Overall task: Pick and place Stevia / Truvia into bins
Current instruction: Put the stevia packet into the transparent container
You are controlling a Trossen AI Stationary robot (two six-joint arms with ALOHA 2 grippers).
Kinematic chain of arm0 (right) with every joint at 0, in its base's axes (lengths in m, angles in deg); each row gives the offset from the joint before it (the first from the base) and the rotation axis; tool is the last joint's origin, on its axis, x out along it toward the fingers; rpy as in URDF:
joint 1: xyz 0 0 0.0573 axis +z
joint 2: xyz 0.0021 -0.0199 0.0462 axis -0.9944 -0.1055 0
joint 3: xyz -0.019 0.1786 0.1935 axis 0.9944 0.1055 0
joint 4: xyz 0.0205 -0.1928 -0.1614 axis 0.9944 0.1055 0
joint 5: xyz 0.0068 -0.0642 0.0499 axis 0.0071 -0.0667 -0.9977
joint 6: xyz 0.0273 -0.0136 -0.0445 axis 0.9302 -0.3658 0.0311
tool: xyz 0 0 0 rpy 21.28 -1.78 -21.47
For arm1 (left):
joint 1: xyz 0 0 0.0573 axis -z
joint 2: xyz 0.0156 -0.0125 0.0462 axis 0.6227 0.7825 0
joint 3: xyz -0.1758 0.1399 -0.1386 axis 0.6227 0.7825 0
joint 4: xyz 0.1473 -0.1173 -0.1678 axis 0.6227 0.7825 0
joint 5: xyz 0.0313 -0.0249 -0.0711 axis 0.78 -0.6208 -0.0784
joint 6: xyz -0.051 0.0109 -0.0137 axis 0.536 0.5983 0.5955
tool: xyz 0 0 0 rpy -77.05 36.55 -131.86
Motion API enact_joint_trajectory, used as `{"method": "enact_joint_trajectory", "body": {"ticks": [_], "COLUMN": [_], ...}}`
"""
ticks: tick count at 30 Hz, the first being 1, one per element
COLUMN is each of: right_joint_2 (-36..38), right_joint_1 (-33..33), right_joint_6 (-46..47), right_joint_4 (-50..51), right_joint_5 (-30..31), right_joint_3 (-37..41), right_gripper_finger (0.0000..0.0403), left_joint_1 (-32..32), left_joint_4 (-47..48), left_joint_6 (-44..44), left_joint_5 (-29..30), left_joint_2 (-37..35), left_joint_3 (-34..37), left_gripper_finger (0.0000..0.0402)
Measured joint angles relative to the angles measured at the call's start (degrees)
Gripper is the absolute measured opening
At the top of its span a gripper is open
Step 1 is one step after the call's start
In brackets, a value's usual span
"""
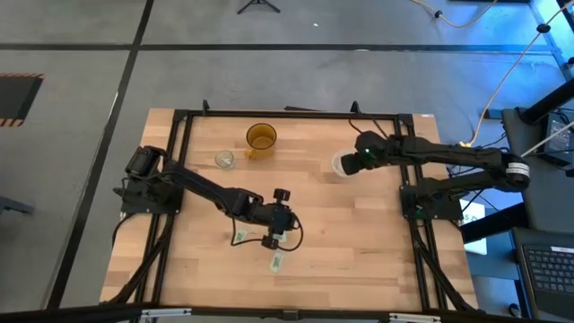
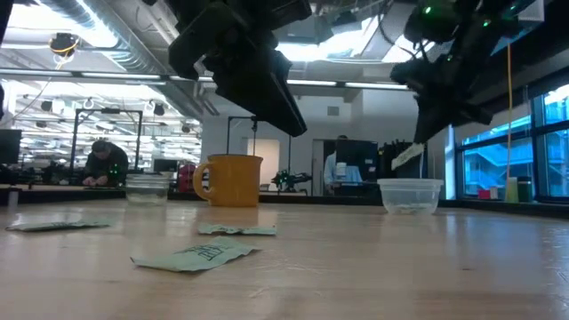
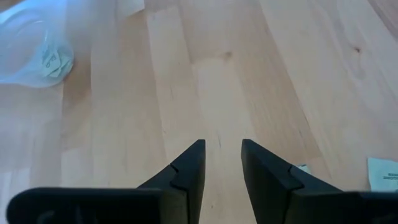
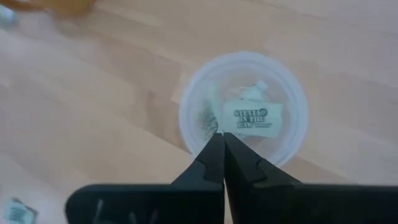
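— Hovering my right gripper over the wide plastic cup, fingers pinched on a Stevia packet. Drop now?

— Yes, part them while centred inside the rim. My left gripper, spread and empty, hangs near loose packets.

Bare table is lying open ahead of my left gripper, with loose packets sitting just beside it. My right gripper is hanging over the wide plastic cup, whose wall is ringing my tips. The amber cup and the small glass cup are standing at the far edge.
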Motion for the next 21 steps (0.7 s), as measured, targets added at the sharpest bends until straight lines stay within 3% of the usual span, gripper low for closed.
{"method": "enact_joint_trajectory", "body": {"ticks": [11, 21], "right_joint_2": [-8.93, -13.64], "right_joint_1": [-4.53, -5.28], "right_joint_6": [-5.05, -7.8], "right_joint_4": [-2.6, -2.64], "right_joint_5": [-4.42, -4.71], "right_joint_3": [-0.02, 0.0], "right_gripper_finger": [0.0, 0.0006], "left_joint_1": [-0.02, -0.02], "left_joint_4": [0.02, 0.0], "left_joint_6": [0.0, 0.02], "left_joint_5": [-0.41, -0.41], "left_joint_2": [0.0, 0.0], "left_joint_3": [0.0, -0.02], "left_gripper_finger": [0.0099, 0.0099]}}
